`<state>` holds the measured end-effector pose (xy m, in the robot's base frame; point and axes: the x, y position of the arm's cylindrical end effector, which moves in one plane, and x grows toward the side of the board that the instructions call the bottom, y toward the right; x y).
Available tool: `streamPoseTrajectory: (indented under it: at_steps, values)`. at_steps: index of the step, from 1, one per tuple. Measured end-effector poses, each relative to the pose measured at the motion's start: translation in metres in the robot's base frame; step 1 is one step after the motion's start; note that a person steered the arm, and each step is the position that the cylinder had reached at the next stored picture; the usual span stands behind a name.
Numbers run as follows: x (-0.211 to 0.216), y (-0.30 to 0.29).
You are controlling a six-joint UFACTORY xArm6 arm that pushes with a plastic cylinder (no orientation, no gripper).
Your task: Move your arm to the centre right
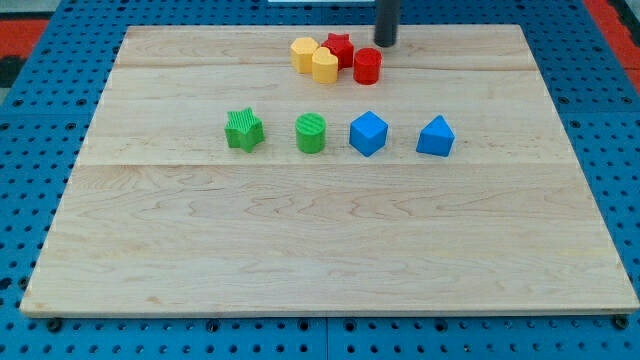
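My tip (386, 43) is at the view's top, a little right of centre, just up and right of the red cylinder (367, 66). Beside it lie a red star (340, 47), a yellow hexagon (304, 54) and a yellow heart-shaped block (325, 66), clustered together. Below, in a row from left to right, stand a green star (244, 130), a green cylinder (311, 133), a blue cube-like block (368, 133) and a blue triangular block (435, 137). The tip touches no block.
The wooden board (320, 250) lies on a blue pegboard surface (40, 110). A red area shows at the view's top corners.
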<state>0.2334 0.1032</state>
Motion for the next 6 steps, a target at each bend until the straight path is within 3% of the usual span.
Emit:
streamPoseTrajectory:
  at_steps: [2, 4, 5, 6]
  values:
    - [0.044, -0.009]
    - [0.048, -0.031]
    - [0.053, 0.006]
    - [0.068, 0.098]
